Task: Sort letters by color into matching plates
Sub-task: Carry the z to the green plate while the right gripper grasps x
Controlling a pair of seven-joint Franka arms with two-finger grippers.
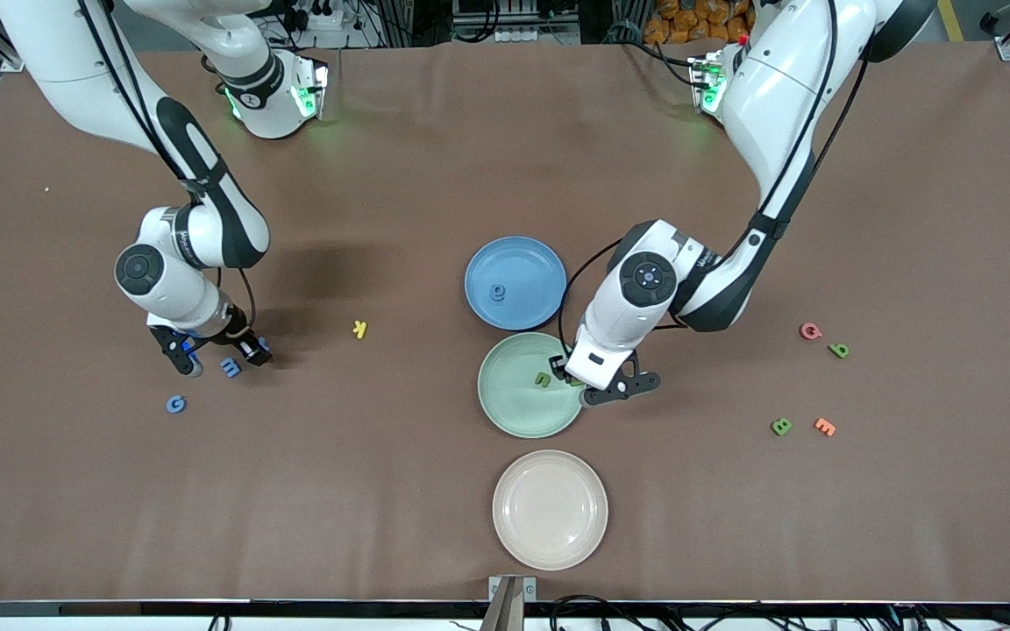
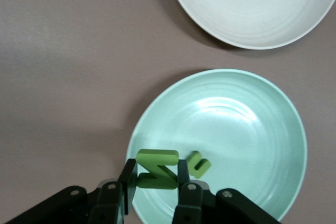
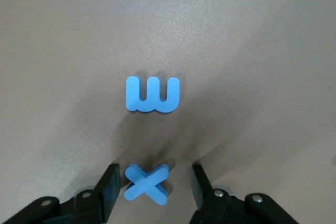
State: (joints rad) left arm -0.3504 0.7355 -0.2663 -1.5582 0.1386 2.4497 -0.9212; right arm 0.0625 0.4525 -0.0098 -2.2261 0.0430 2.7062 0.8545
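Fingers first: left gripper is clenched on a green letter "Z", held flat over the rim of the mint-green plate. Right gripper fingers stand apart, straddling a blue "X" lying flat on the table, not yet touching it.

Largest to smallest:
- Table w/ brown cover.
- Plates in a row: blue plate farthest from front cam, mint-green next, beige plate nearest. Blue plate holds one blue letter; mint-green holds one green letter.
- Loose letters: blue "W" just beside the X; blue "G" nearer front cam; yellow "K" between right arm and plates. At left arm's end: red "G", green one, green "B", orange "E".

Key relation: X sits directly between the right fingers, so closing should suffice. Z hangs over plate edge; nudge inward before release.

Arm labels unreadable.
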